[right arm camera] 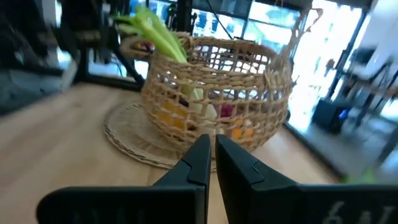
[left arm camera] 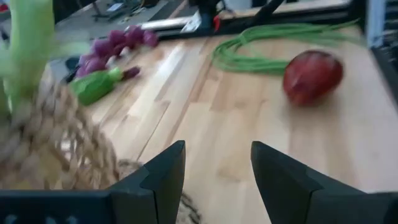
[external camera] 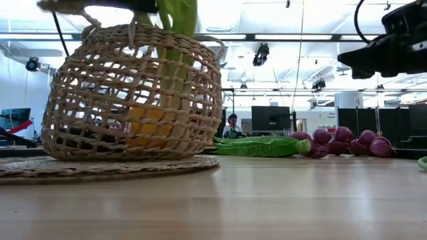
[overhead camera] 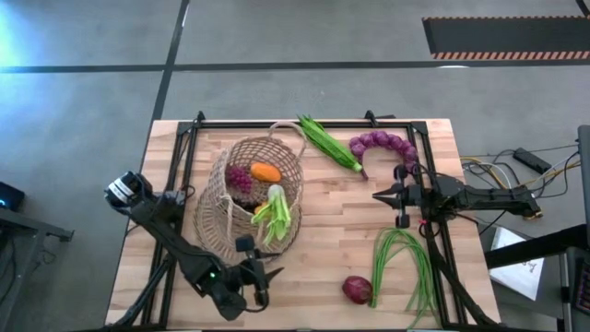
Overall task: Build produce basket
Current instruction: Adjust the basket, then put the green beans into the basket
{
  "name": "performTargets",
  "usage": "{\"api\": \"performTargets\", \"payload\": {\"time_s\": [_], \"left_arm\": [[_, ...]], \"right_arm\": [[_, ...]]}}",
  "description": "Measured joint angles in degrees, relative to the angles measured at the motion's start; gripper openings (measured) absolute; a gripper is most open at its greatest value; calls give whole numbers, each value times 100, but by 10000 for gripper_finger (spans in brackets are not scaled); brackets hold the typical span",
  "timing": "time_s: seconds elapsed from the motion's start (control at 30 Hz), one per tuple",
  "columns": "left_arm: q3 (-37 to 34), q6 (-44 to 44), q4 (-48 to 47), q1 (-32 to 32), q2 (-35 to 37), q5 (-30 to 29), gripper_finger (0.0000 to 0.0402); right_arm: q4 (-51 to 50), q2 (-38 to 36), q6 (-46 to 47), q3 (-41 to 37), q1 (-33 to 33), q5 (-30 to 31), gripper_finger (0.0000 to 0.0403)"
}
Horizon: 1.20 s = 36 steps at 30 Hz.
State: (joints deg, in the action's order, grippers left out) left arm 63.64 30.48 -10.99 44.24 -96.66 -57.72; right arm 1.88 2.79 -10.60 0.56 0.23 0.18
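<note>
Left gripper (left arm camera: 217, 180) near the worktop's front edge beside the basket (overhead camera: 251, 196): fingers partly open, empty. Right gripper (right arm camera: 211, 163) toward the right edge: fingers nearly closed, holding nothing.

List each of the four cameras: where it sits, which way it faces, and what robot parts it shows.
High view: overhead, looking straight down; both arms, left gripper and right gripper flank the basket.
Low view: table height, looking level across at the basket and okra pods; an arm enters top right.
Left wrist view: faces the red onion; own open fingers below.
Right wrist view: faces the basket; own shut fingers below.
Shared: all show the basket with the leek.
</note>
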Motion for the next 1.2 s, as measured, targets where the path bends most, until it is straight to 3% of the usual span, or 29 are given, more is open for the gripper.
{"api": "performTargets", "payload": {"time_s": [0.17, 0.3, 0.63, 0.9, 1.2], "left_arm": [[-384, 521, 10, -63, 2, -264, 169], [-413, 574, 107, -92, 6, -277, 169], [-223, -2281, 2179, -113, 37, -315, 169], [-162, -2784, 2439, -111, 244, -314, 169], [-249, -2746, 2361, 80, 232, -306, 169]], "right_arm": [[56, 2, 1933, 0, 0, 0, 18], [252, 2, 2746, 0, 0, -4, 18], [1164, 495, 3404, 25, 305, -264, 18], [9, 2134, 3340, 1326, 1219, 311, 18], [-2971, 4198, 3825, 3662, 1814, 759, 18]]}}
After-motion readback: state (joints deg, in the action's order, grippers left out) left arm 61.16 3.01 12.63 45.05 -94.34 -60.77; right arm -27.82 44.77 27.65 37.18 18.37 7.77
